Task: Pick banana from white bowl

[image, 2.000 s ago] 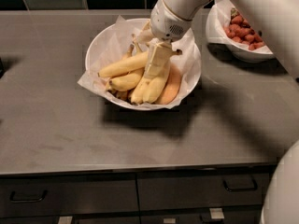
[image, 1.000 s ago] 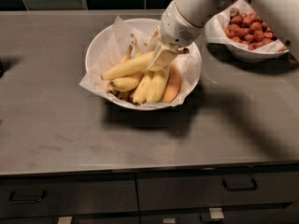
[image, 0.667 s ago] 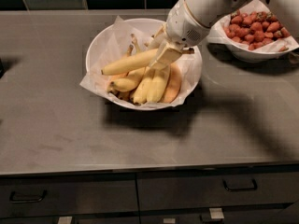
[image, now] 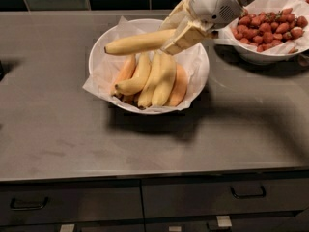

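The banana point(image: 137, 42) is long, yellow and nearly straight, and hangs roughly level above the white bowl point(image: 106, 43). My gripper point(image: 179, 35) is shut on its right end and holds it clear of the other fruit. The white bowl is lined with crinkled white paper and holds a bunch of shorter bananas point(image: 152, 79). The arm comes in from the upper right.
A second white paper-lined bowl with red strawberries point(image: 268, 24) stands at the back right, under the arm. The grey counter point(image: 58, 134) runs to a front edge with drawers point(image: 72, 204) below. Dark tiles line the back wall.
The gripper has risen and moved right, lifting the long banana out of the bowl. The bunch stays in the bowl.
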{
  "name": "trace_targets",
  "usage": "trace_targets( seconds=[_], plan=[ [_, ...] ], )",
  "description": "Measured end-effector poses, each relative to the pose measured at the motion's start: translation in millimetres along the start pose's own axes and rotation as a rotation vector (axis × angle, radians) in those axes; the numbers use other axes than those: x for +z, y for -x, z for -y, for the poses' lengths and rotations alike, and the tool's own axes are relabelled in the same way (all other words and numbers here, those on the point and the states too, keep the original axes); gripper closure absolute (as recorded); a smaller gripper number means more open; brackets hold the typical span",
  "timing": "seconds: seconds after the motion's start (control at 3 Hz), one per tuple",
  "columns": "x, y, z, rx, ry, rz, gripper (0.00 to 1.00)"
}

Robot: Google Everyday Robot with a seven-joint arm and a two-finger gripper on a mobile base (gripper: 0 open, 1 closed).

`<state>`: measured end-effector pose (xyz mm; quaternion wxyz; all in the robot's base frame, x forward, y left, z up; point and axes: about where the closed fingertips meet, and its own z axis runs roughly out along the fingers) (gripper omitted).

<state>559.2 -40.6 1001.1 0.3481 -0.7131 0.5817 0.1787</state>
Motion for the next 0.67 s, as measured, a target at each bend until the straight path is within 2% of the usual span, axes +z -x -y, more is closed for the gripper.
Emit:
trace_targets(
  seconds=[0.33, 0.67],
  plan=[
    [-63.7, 37.6, -39.0, -0.056, -0.029, 0.053, 1.00],
    [-64.6, 38.0, -39.8, -0.056, -0.030, 0.054, 1.00]
  ],
)
